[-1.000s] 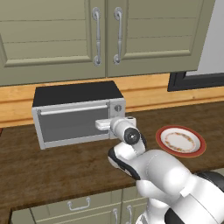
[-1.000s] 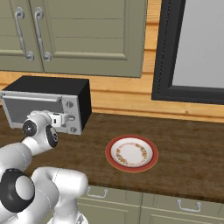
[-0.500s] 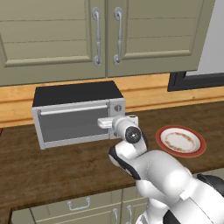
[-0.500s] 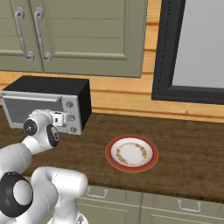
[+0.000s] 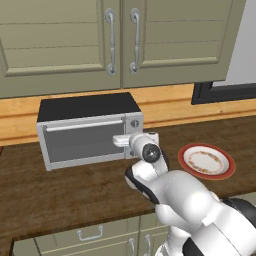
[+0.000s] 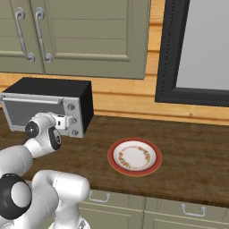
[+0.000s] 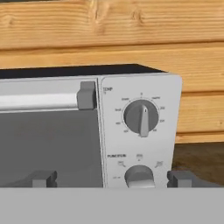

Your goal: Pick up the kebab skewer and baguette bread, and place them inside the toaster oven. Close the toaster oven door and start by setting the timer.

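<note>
The toaster oven [image 5: 87,132] sits on the dark wood counter [image 5: 60,190] against the wooden backsplash, and the toaster oven door [image 5: 82,140] stands shut, so the step in hand looks to be setting the timer. The gripper [image 7: 111,178] hangs just in front of the knob panel [image 7: 140,135], its jaws spread apart with one tip before the door glass and the other past the panel's right edge, clamped on nothing. The wide stance straddles the second knob [image 7: 139,176], labelled for function, with the temperature knob [image 7: 141,117] above it; no timer knob is in the hand view, so the hand probably needs to drop lower, centre on the right dial, close squarely on its ridge and twist without sliding off. The kebab skewer and baguette bread cannot be made out through the dark glass. To the right an empty patterned plate [image 6: 134,156] rests well apart from the oven, olive cabinets [image 5: 120,40] hang above, and a dark-framed window [image 6: 197,49] sits at the right.
</note>
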